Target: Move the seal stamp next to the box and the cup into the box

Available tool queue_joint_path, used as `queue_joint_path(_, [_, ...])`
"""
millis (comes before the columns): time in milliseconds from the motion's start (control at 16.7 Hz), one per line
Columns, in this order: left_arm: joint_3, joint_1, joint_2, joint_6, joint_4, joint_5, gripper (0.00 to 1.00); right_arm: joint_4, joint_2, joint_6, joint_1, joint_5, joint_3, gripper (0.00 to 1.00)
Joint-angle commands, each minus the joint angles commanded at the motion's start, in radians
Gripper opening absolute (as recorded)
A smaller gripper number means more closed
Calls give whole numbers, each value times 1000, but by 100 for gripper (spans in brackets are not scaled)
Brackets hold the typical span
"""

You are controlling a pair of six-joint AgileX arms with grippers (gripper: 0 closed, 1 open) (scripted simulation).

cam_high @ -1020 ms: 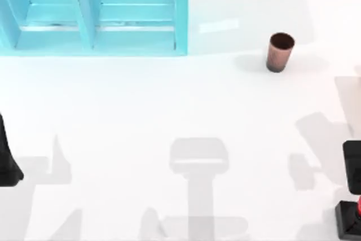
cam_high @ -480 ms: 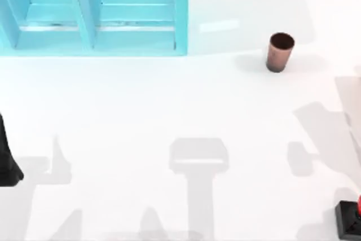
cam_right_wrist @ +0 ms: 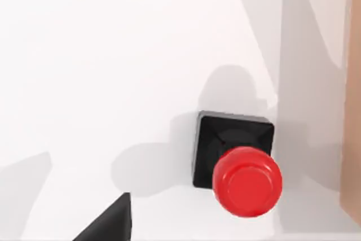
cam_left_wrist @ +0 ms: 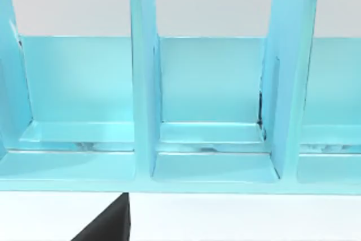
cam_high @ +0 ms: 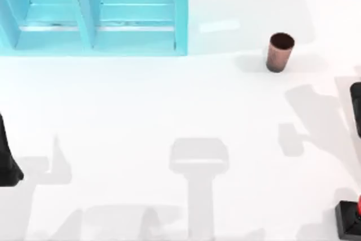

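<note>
Jaws state: cannot tell for either arm. Top view: left arm (cam_high: pixel 8 159) is a dark shape at the worktop's left edge; right arm (cam_high: pixel 356 108) just pokes in at the right edge, midway up. Seal stamp (cam_high: pixel 350 218) sits at the near right corner, cut by the frame: glossy black square base, red knob. Cup (cam_high: pixel 279 52) stands upright toward the far right, brown coppery wall, dark inside, well apart from the stamp. Blue box (cam_high: pixel 93 12) occupies the far left corner, split by dividers. White worktop (cam_high: pixel 169 100).

Left wrist view: box (cam_left_wrist: pixel 214 111) compartments face-on.

Right wrist view: stamp (cam_right_wrist: pixel 240 162) from above, round red knob over black block, standing free.
</note>
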Motion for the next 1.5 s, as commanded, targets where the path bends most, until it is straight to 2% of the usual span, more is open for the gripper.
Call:
queue_joint_path(180, [0, 0, 0, 0, 0, 0, 100, -25, 221, -16, -26, -7, 220, 100])
queue_joint_path(600, [0, 0, 0, 0, 0, 0, 100, -52, 876, -75, -100, -41, 907, 100])
queue_joint_path(840, [0, 0, 0, 0, 0, 0, 100, -59, 1155, -113, -140, -49, 1181, 100])
queue_joint_path(1080, [0, 0, 0, 0, 0, 0, 100, -62, 1274, -134, -161, -50, 1296, 100])
queue_joint_path(1500, [0, 0, 0, 0, 0, 0, 100, -45, 1281, -133, -158, -50, 1283, 100])
